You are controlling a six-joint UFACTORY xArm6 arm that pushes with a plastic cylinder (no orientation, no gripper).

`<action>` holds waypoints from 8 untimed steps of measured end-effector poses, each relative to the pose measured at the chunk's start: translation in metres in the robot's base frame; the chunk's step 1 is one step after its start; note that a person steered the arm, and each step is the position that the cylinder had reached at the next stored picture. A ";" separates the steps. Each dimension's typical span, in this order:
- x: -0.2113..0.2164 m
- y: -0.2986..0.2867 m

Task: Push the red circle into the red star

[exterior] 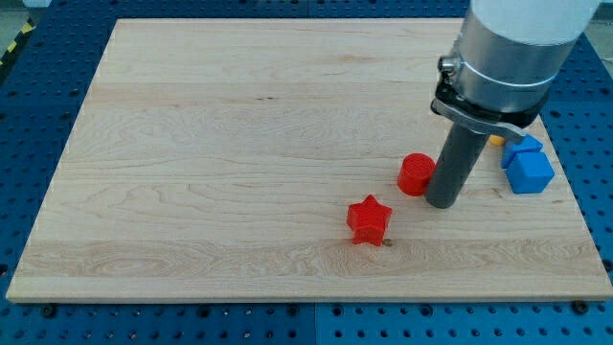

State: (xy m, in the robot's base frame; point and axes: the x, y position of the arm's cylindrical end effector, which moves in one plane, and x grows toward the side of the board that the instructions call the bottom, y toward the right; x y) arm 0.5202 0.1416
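The red circle (415,173) lies on the wooden board, right of centre. The red star (369,219) lies below and to the left of it, a short gap apart. My tip (442,202) is the lower end of the dark rod and rests on the board right beside the red circle, at its right and slightly below, touching it or nearly so. The rod hangs from the grey arm body at the view's top right.
A blue block (528,171) of cube-like shape lies near the board's right edge, with a second blue block (523,146) just above it and a yellow block (497,140) mostly hidden behind the arm. The board (239,144) sits on a blue perforated table.
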 end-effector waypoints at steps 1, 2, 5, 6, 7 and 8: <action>0.008 0.039; -0.015 0.049; -0.036 -0.014; -0.032 -0.033; -0.030 -0.041; -0.027 -0.050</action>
State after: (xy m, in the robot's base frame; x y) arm 0.4927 0.0913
